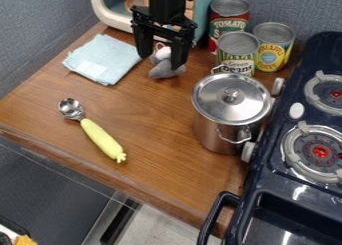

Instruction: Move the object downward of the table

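"Grey toy (167,71): status?"

"Upper part of tabletop (153,119), btwn spread fingers of tool (161,60). Tool's open, no grip yet. Done: tool's at toy. Left, prob: grip, move down tabletop, release."

"Qty?"

"1 toy, 1 tool, 1 cloth (103,59), 1 yellow-handled scoop (101,139), 1 lidded pot (217,131), 3 cans (272,51), 2 burners (320,151)."
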### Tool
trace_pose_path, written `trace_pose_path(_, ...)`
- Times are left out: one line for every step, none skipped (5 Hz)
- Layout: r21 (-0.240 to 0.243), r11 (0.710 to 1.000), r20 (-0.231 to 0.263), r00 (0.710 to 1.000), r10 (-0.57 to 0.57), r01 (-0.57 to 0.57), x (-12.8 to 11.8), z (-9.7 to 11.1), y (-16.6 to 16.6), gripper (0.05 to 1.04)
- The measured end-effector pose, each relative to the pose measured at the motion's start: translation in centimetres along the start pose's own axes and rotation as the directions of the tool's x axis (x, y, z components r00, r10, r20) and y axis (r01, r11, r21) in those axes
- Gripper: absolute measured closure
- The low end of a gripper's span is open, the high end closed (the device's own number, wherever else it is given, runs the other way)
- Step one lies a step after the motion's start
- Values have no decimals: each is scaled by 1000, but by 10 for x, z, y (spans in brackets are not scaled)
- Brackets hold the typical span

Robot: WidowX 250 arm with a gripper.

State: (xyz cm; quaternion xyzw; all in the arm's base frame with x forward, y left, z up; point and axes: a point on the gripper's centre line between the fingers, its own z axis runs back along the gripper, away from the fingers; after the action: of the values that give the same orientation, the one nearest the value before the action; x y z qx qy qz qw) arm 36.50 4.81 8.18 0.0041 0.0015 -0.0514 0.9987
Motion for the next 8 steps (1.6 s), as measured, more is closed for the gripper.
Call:
trace_pose_path(-11,1000,-45,999,-5,5,-2,-17,-1,83)
trace_pose_path(-7,1000,-38,999,-24,24,8,-17,2,83)
trace_pose_path(21,999,-43,999,-25,26,17,-15,9,83)
trace_pose_path(31,999,-14,1000,-22,23,27,-9,12,83)
trace_pose_path(44,999,-25,1000,19,-17,35,-23,22,83)
trace_pose_path(43,998,-41,998,46,-45,45,-37,26,83)
trace_pose_path(35,997,-75,995,69,-67,50,-52,32,83)
trace_pose_path(33,995,-41,994,100,-98,54,-54,35,147)
